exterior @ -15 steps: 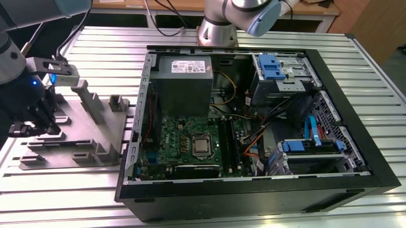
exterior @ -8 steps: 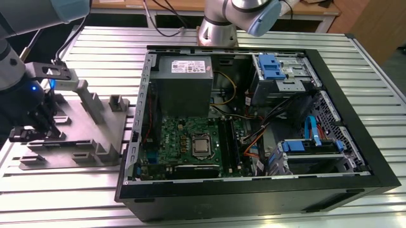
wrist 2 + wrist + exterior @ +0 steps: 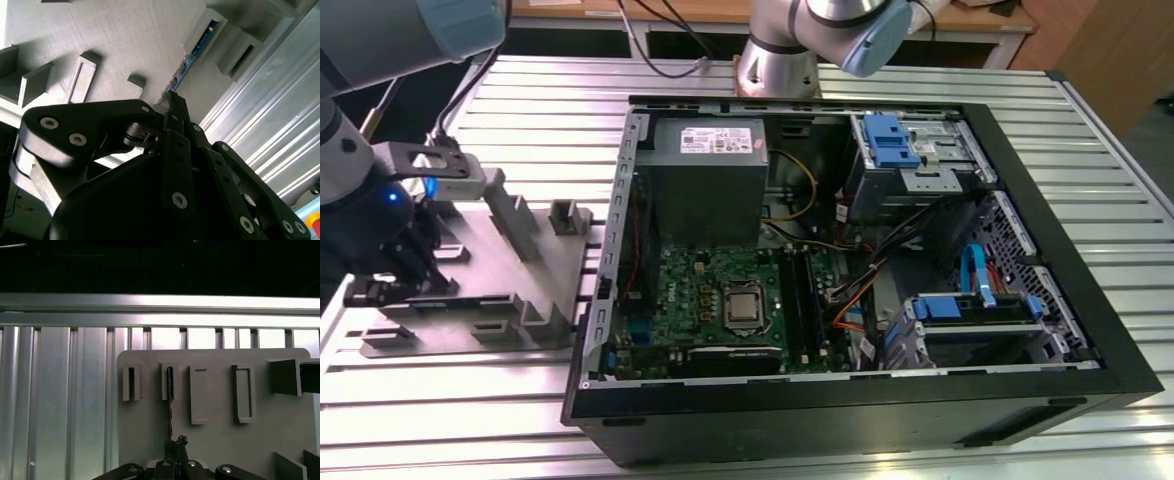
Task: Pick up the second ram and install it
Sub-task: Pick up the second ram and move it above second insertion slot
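At the exterior view's left, on the ribbed aluminium worktop [image 3: 454, 390], your black fingers [image 3: 177, 107] are closed on one end of the second ram [image 3: 192, 56]. It is a thin blue-green circuit-board stick, on edge in a grey fixture plate [image 3: 125, 40]. Raised grey blocks [image 3: 200, 395] flank it. An open black computer case [image 3: 1067, 330] sits beside the plate.

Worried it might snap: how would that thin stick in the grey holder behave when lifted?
The second ram looks like a thin flat board: probably stiff, light, but breakable if twisted. Standing on edge in slots of the grey holder, it would likely tip over once unsupported.
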